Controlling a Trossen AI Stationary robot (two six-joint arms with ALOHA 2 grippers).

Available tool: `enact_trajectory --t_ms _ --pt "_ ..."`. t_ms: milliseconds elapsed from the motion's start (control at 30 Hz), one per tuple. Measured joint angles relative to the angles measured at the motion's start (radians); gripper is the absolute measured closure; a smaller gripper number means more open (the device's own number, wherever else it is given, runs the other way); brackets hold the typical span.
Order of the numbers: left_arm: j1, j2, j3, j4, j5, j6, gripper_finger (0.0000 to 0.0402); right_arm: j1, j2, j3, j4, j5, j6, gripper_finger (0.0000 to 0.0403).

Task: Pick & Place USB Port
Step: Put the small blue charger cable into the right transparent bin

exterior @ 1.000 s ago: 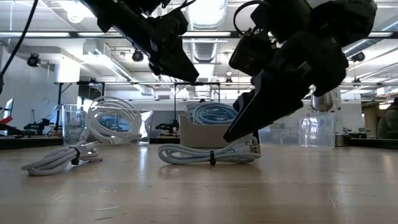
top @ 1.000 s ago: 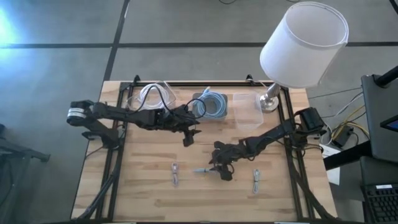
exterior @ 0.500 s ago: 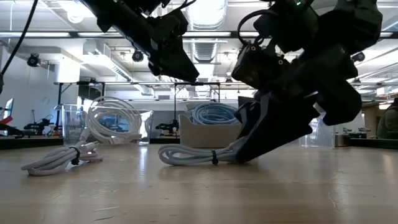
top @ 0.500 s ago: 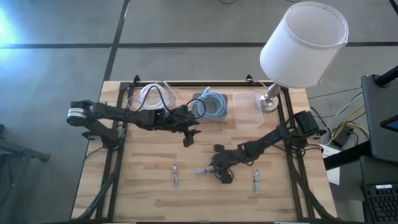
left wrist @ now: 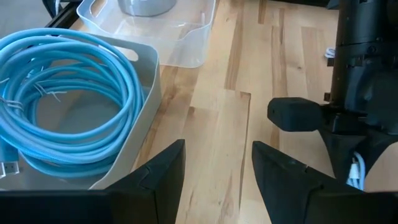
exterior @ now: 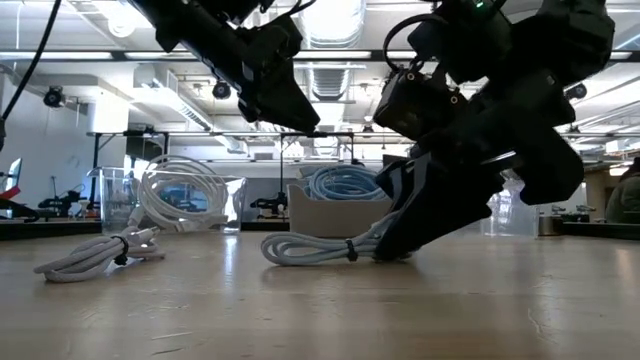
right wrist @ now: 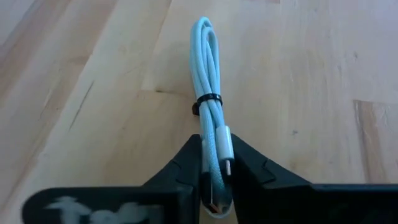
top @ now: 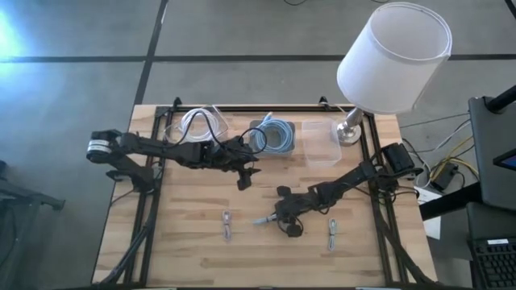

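A pale bundled USB cable (top: 262, 219), tied with a black band, lies on the wooden table near its middle. My right gripper (top: 282, 222) is down at the bundle's right end and shut on it; the right wrist view shows the bundle (right wrist: 210, 93) running away from the fingers. Two more tied bundles lie on the table, one to the left (top: 228, 226) and one to the right (top: 331, 235). My left gripper (top: 244, 179) hangs open above the table, in front of a white bin (top: 260, 145) holding a coiled blue cable (left wrist: 62, 112). My right gripper pinches the bundle's plug end (right wrist: 216, 163) between its two fingers, with the strands and a white plug between them. The fingers slant down from the table's right side and lie along the bundle. The rest of the bundle (exterior: 320, 247) lies flat on the table.
At the back stand a clear tub with a white cable (top: 193, 125), the white bin and an empty clear tub (top: 321, 143). A lamp (top: 391, 56) stands at the back right corner. Bare wood lies along the near edge.
My right gripper has come down onto the end of the bundle, and has shut on it. The bundle has stayed on the table, shifting slightly.
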Motion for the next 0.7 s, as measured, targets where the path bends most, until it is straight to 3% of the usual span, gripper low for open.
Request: enact_trajectory --t_ms 333,700 --pt "0.0 0.0 0.0 -0.001 0.0 0.0 0.0213 -0.001 -0.145 -0.001 -0.148 -0.014 -0.017 0.0357" --pt "0.0 0.0 0.0 0.0 0.0 0.001 0.0213 -0.002 -0.501 0.0 -0.599 0.349 -0.024 0.0352"
